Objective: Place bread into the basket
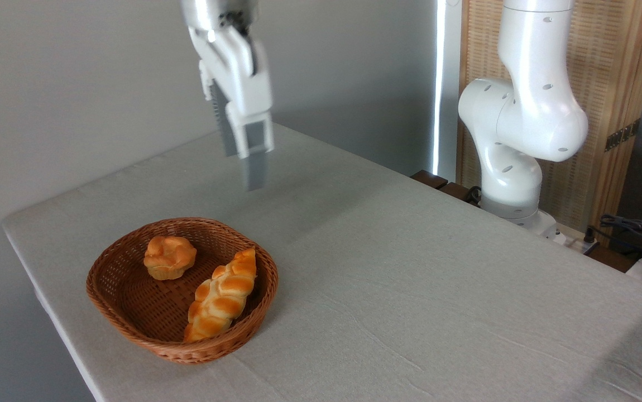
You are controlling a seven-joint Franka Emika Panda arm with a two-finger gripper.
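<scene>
On the big grey table [410,290] my white robot arm [522,123] stands at about two o'clock from the middle, by the far edge. The brown basket [109,301] sits at about eight o'clock, close to the left end of the table. Inside it lie two breads. The long braided loaf [221,301] takes up the right side, and its long way runs from one o'clock down to seven o'clock. The small round bun [169,257] sits upright in the back left part, just beside the loaf but not touching it, as far as I can see.

My claw [245,159] hangs high in the air with nothing in it. It looks a bit blurry. I see the fingers [255,167] from the side, so I cannot tell how wide the gap is.

From the claw, the bun lies down toward seven o'clock, well apart. I think the job is done, because the bun is in the basket. My next move only needs to keep the claw away from the basket.
</scene>
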